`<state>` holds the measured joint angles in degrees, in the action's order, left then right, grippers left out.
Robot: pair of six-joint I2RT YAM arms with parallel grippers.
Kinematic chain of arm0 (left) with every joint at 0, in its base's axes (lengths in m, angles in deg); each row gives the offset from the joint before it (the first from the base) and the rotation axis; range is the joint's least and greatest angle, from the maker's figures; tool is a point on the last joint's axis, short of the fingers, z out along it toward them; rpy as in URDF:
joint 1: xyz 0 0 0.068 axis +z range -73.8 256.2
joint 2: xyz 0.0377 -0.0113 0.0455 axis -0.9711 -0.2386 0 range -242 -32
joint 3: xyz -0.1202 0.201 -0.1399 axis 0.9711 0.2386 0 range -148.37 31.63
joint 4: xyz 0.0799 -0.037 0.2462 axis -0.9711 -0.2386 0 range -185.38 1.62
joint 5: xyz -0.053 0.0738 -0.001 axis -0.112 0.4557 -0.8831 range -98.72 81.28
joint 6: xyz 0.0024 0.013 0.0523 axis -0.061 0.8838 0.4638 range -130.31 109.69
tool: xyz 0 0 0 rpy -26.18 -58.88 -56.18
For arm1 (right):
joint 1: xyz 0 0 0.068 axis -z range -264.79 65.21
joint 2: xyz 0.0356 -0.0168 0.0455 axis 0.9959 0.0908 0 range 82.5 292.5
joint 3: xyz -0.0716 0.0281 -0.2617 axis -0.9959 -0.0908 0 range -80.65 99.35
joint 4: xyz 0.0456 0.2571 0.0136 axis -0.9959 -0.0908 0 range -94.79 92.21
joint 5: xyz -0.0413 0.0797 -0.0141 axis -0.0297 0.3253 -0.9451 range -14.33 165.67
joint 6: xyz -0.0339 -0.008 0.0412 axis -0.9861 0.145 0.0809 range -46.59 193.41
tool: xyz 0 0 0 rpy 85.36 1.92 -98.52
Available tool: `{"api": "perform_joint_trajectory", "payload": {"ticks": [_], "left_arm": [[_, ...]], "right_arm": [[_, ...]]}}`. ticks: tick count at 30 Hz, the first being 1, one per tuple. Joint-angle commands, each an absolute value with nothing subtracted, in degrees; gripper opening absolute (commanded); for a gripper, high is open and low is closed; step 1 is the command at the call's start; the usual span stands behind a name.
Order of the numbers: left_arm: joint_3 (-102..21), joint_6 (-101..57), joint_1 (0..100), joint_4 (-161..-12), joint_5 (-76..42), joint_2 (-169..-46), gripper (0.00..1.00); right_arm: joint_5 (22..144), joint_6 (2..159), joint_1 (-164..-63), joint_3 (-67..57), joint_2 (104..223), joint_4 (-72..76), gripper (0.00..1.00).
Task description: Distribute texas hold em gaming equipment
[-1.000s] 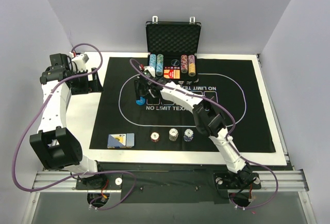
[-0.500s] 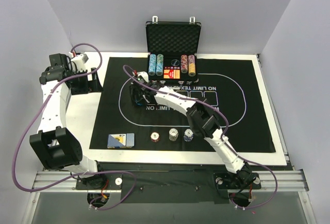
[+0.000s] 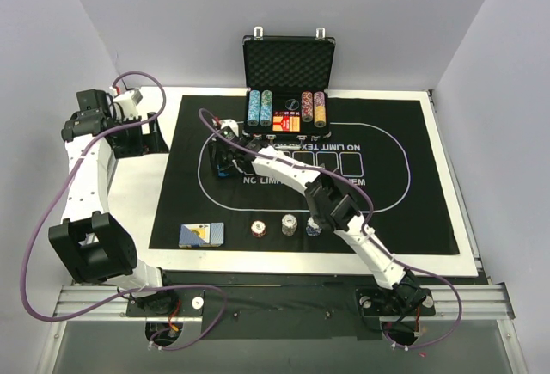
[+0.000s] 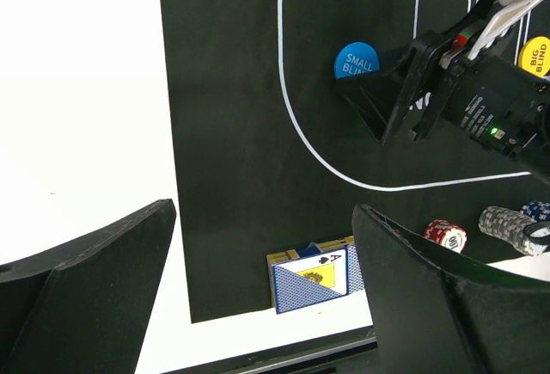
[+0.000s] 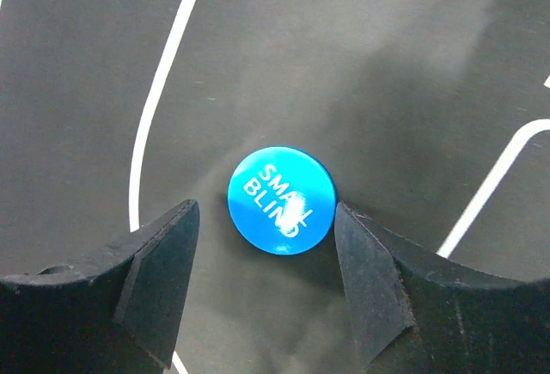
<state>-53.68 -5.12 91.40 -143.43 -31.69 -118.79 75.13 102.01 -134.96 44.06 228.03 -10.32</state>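
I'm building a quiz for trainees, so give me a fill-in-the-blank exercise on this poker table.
The blue disc between the right arm's fingers reads SMALL ____.
The yellow disc reads ____ BLIND.
____ chip stacks stand by the near edge of the mat.
The playing cards lie at the mat's near-____ corner.
Missing: BLIND; BIG; Three; left.

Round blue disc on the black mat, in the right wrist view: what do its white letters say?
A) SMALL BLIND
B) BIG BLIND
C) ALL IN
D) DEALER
A: the round blue disc has SMALL BLIND printed across its face in white letters.
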Motion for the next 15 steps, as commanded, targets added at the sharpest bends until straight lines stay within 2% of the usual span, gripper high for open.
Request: {"api": "perform_joint_trajectory", "payload": {"ticks": [1,11,15], "left_arm": [[-55.99,-4.07,92.46,-143.22,-32.02,-116.99,0.95],[-56.34,-3.72,93.77,-143.66,-32.28,-117.61,0.96],[-56.17,-3.54,93.86,-143.75,-32.37,-117.43,0.96]], "right_arm": [[79.61,102.41,-137.78,46.97,231.56,-10.71,0.59],[86.12,104.70,-140.78,50.13,233.32,-8.33,0.56],[83.24,104.00,-138.50,44.28,227.73,-8.77,0.62]]}}
